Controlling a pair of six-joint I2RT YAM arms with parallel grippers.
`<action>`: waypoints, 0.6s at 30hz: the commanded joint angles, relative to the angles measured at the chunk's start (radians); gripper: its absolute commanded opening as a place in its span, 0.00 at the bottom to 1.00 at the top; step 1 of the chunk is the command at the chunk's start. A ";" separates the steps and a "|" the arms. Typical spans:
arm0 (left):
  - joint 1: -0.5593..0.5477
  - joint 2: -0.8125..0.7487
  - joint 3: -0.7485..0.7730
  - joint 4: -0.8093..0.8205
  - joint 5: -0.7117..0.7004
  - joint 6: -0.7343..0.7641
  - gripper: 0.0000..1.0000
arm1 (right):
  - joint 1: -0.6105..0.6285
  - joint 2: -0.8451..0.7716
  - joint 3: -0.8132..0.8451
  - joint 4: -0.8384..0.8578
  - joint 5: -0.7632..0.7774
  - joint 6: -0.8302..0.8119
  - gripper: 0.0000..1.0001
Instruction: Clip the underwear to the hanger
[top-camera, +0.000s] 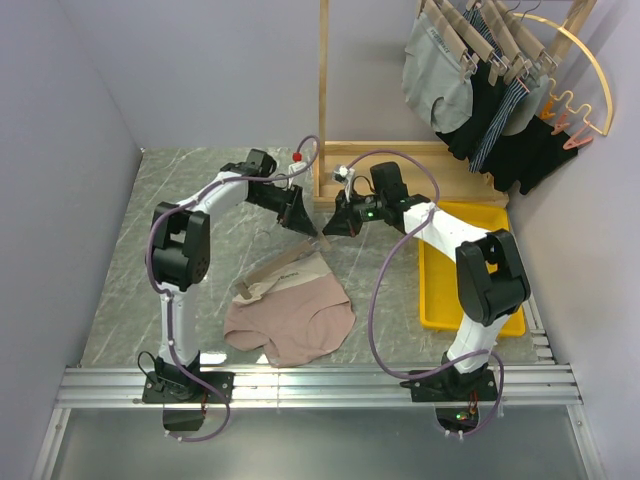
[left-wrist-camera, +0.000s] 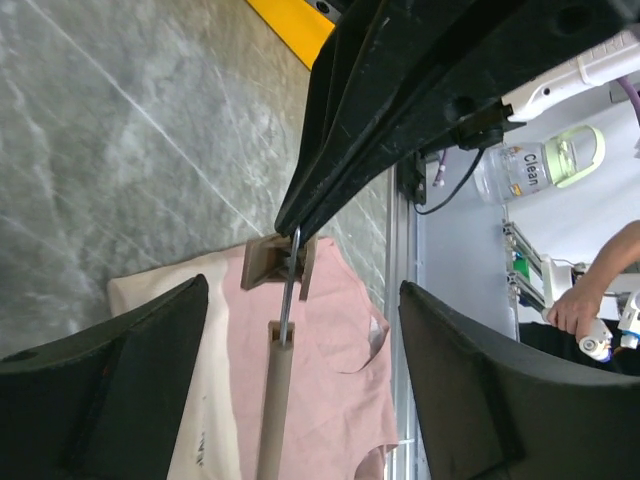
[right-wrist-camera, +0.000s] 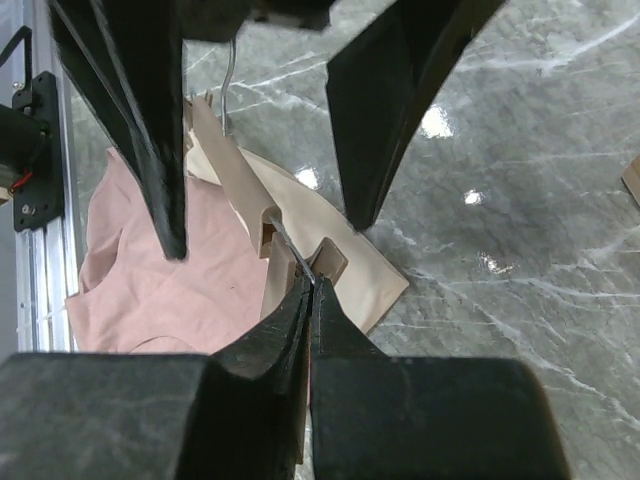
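right pincer (right-wrist-camera: 310, 288) — tight on the hanger (right-wrist-camera: 235, 178)

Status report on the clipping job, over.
Left gripper open, straddling the slim light-wood clip hanger. Right gripper shut on its end clip's wire. Dusty-pink briefs with cream waistband lie under it. Yellow plastic tray well aside.
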 joint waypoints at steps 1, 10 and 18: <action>-0.026 -0.005 0.015 0.005 0.024 0.027 0.79 | 0.010 -0.056 0.004 0.023 0.004 -0.021 0.00; -0.034 0.004 0.017 0.056 0.016 -0.029 0.63 | 0.020 -0.059 0.007 0.021 0.002 -0.017 0.00; -0.043 0.016 0.024 0.009 0.019 0.005 0.51 | 0.020 -0.059 0.006 0.024 0.002 -0.012 0.00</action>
